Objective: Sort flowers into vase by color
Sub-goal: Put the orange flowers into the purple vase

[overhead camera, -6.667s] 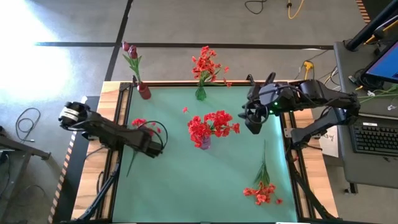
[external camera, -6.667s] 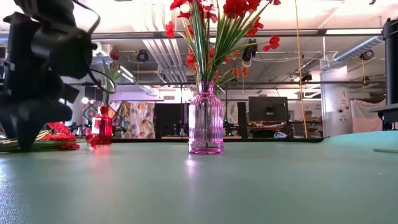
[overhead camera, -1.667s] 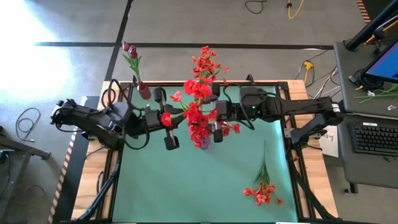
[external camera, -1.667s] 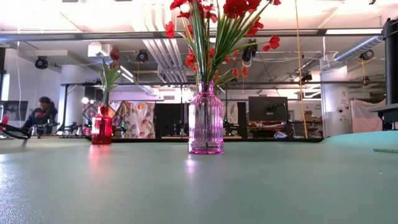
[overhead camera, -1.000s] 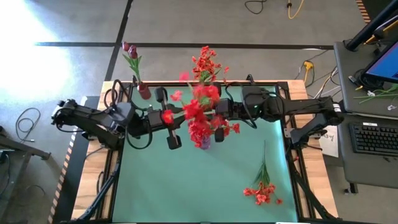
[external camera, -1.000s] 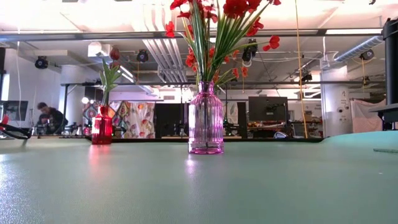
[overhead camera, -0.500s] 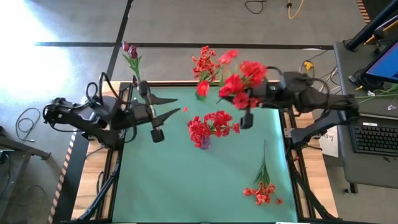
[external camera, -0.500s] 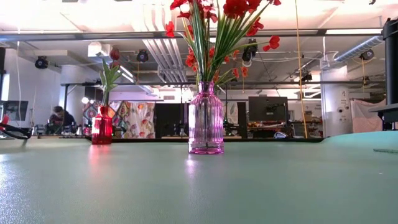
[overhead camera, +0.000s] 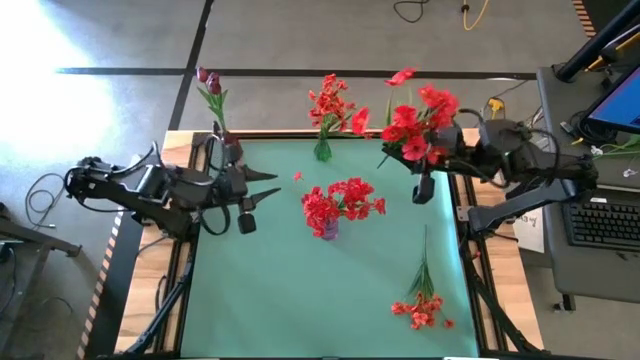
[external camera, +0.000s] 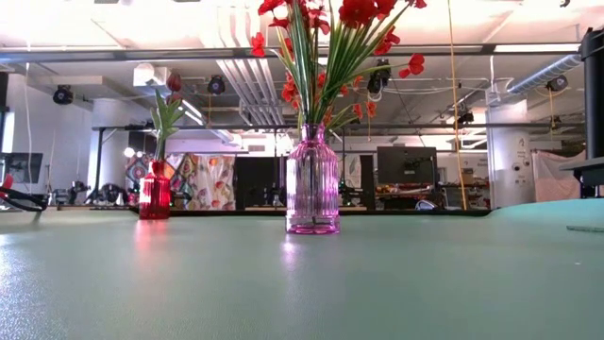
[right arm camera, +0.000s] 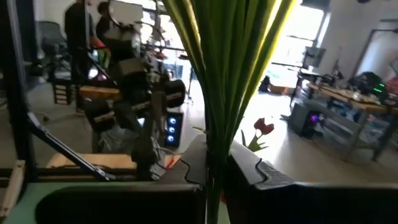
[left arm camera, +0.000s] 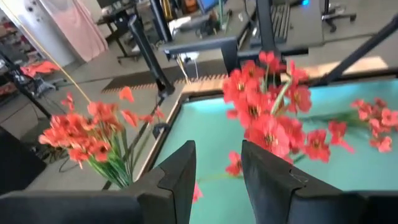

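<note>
Table's far-right: flowers in right tool (clamped)

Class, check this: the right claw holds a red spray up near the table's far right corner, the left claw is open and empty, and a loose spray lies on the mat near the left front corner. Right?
One slip. The loose spray lies near the right front corner of the mat, not the left, as the high view shows. The rest stands: the right claw holds a red spray, and the left claw is open and empty.
</note>
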`<state>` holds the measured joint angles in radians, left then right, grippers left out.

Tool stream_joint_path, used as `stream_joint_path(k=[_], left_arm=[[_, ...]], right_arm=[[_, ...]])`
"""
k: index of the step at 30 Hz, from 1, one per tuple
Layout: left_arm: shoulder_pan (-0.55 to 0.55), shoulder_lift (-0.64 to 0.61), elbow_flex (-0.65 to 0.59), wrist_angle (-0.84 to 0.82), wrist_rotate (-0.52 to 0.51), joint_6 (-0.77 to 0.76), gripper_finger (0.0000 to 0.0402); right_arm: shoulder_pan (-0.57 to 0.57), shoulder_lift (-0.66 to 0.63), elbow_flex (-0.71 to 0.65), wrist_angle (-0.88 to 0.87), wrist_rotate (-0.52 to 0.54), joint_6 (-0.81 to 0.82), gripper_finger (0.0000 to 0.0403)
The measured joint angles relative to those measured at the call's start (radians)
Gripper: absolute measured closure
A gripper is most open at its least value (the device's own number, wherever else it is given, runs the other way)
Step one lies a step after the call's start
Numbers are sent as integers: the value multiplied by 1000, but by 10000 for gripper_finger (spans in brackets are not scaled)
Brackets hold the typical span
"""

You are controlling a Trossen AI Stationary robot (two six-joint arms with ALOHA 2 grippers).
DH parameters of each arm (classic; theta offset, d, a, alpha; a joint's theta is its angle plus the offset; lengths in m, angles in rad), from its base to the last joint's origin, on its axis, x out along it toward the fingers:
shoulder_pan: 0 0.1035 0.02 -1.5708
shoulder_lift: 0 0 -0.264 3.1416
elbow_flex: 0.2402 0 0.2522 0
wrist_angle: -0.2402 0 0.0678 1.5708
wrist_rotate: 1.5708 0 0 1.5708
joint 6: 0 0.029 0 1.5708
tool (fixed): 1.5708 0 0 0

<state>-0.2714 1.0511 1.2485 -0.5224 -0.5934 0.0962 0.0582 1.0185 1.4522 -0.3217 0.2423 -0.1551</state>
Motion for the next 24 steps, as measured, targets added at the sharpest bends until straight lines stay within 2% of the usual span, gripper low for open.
stream_joint_path(k=[10, 18, 24], left_arm=[[0, -57, -221, 161, 10, -33, 287], [0, -113, -443, 391, 42, -59, 287], [0, -109, -614, 584, 74, -84, 287]], right_arm=[[0, -135, -225, 103, 70, 60, 380], [0, -237, -399, 153, 101, 134, 380], [0, -301, -560, 211, 101, 218, 380]])
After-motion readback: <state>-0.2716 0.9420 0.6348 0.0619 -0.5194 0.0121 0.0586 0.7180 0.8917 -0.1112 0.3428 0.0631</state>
